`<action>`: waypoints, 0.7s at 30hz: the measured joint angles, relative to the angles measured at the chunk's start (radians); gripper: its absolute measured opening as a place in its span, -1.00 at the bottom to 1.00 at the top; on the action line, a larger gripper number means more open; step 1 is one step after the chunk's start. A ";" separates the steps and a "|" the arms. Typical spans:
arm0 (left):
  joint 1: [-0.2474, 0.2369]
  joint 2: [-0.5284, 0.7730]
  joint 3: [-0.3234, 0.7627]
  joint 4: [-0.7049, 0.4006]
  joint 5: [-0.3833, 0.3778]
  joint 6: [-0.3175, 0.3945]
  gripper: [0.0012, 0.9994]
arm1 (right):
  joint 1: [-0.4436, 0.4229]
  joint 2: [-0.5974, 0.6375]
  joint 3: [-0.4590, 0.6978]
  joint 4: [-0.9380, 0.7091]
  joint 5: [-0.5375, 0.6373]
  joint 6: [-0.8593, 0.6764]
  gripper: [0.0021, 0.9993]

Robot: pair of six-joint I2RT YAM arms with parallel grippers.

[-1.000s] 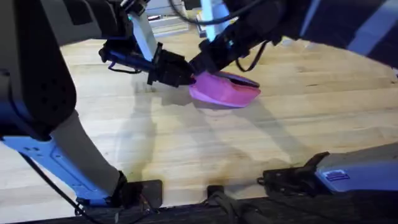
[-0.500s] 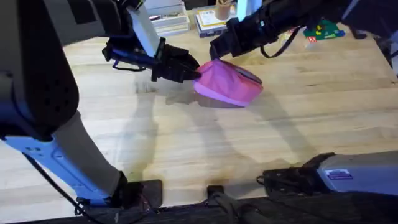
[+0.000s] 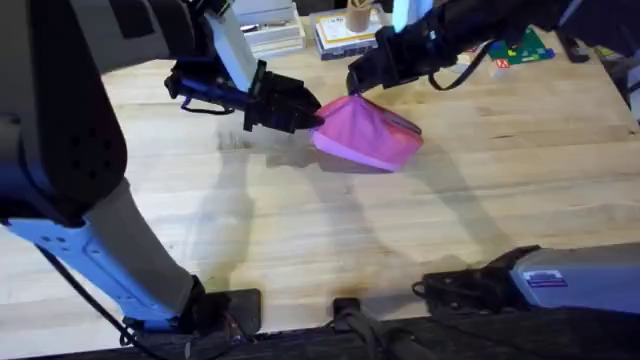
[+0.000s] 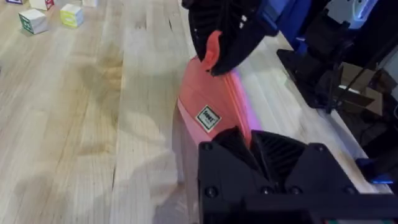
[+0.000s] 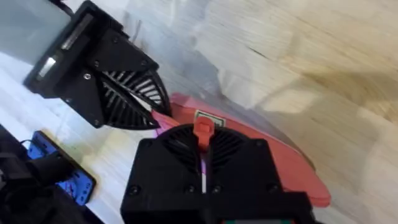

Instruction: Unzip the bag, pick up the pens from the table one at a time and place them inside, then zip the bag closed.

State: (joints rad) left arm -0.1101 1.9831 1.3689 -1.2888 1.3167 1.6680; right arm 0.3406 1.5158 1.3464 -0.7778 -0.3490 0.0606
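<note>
With the left gripper (image 3: 312, 117) clamped on the left end of the bag (image 3: 368, 135) mid-tabletop (image 3: 300, 230) and the right gripper's (image 3: 352, 85) jaws pinching the zipper tab (image 5: 203, 130), pull the tab steadily along the seam.

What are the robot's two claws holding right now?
Both hold the pink bag. The left gripper pinches its end; the right gripper grips the orange zipper tab.
</note>
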 joint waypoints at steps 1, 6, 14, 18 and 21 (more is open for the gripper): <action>0.000 0.000 0.000 0.000 0.001 0.000 -0.91 | -0.007 0.000 0.000 -0.007 -0.005 0.000 -0.94; -0.003 0.000 0.000 -0.002 0.000 0.000 -0.91 | -0.051 0.000 0.000 -0.064 -0.014 -0.014 -0.94; -0.006 0.000 -0.002 -0.004 -0.041 0.000 -0.91 | -0.149 0.000 0.000 -0.185 0.119 -0.031 -0.94; -0.015 0.000 -0.003 0.000 -0.040 0.000 -0.91 | -0.188 0.000 0.000 -0.204 0.142 -0.032 -0.94; -0.020 0.000 -0.003 0.003 -0.038 0.000 -0.91 | -0.227 0.000 0.000 -0.214 0.147 -0.035 -0.94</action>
State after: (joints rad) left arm -0.1305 1.9831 1.3659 -1.2858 1.2787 1.6684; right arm 0.1136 1.5154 1.3468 -0.9918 -0.2020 0.0258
